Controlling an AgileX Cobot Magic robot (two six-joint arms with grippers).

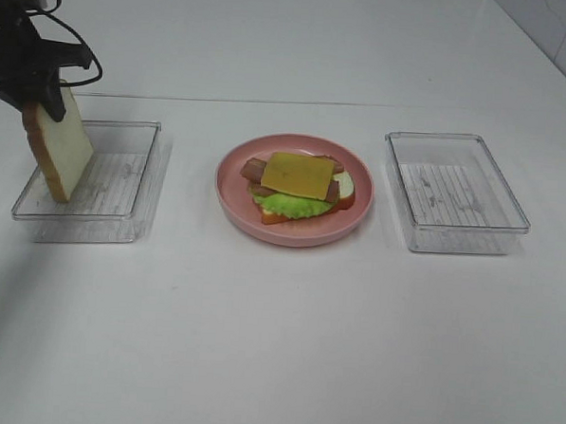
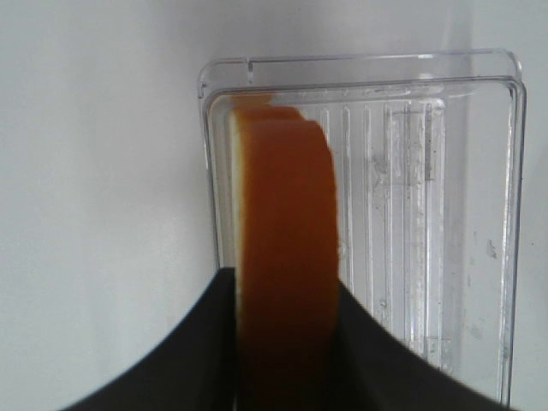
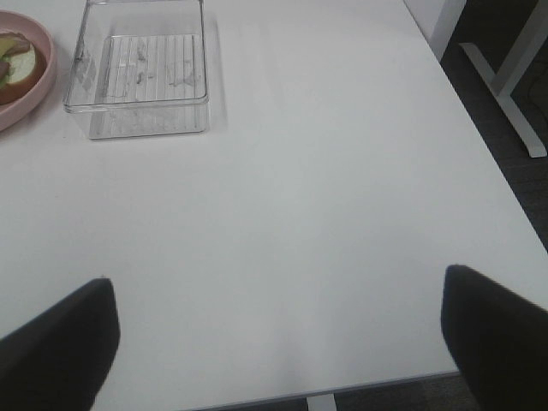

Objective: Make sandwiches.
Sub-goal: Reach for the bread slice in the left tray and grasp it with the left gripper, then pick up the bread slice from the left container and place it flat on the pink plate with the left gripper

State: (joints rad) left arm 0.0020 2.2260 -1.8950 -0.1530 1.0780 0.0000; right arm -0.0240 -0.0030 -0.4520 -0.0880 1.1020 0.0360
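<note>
A pink plate (image 1: pixel 349 220) in the middle of the table holds a stack (image 1: pixel 299 186): bread slice, green lettuce, brown bacon strips, and yellow cheese (image 1: pixel 298 174) on top. My left gripper (image 1: pixel 44 100) is shut on a second bread slice (image 1: pixel 58 148) with tan crust, holding it on edge, tilted, its lower end still in the left clear tray (image 1: pixel 121 224). In the left wrist view the slice's crust edge (image 2: pixel 287 257) sits between the black fingers (image 2: pixel 193 360). My right gripper (image 3: pixel 278 338) is open and empty over bare table, out of the exterior high view.
A second clear tray (image 1: pixel 495 233) stands right of the plate; it shows in the right wrist view (image 3: pixel 141 107) beside the plate's rim (image 3: pixel 26 103). The table's right edge (image 3: pixel 488 171) drops off to the floor.
</note>
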